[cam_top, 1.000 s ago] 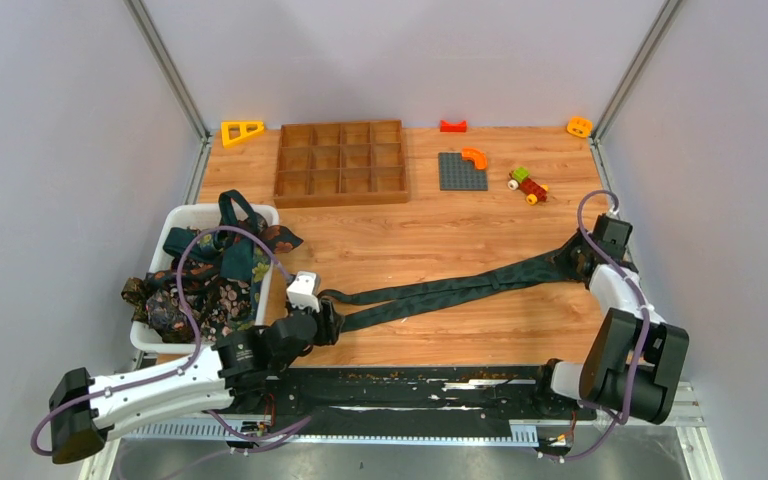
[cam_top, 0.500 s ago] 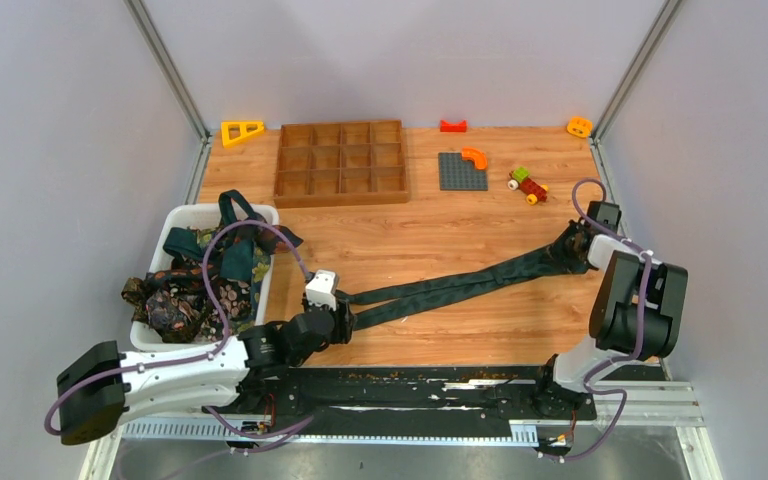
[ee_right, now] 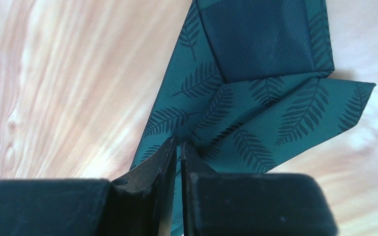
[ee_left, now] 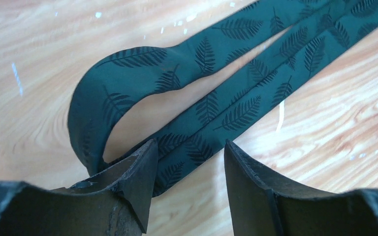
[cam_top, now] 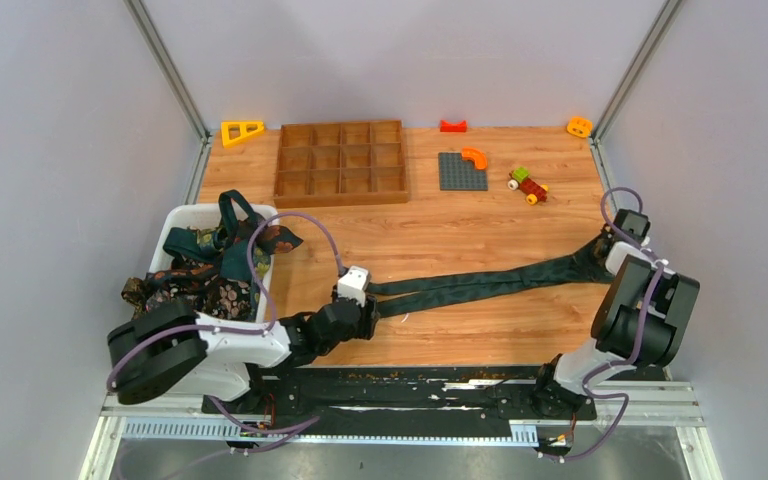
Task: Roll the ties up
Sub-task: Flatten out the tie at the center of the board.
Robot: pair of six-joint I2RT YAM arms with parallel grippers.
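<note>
A dark green, fern-printed tie (ee_left: 246,105) lies doubled across the wooden tabletop (cam_top: 460,230). Its two strands run side by side from a loose fold near the left arm to the wide end at the right edge. The left gripper (ee_left: 188,147) stands low over the fold with its jaws apart and the lower strand passing between them (the fold's loop curls open just beyond the left-hand finger). The right gripper (ee_right: 179,147) has its jaws pressed together on the edge of the wide end, where the plain dark lining faces up. More ties (cam_top: 215,280), teal and brown-patterned, are heaped in a white bin (cam_top: 192,209) at the left, some spilling over its rim. A wooden compartment tray (cam_top: 340,147) sits at the far side, well apart.
</note>
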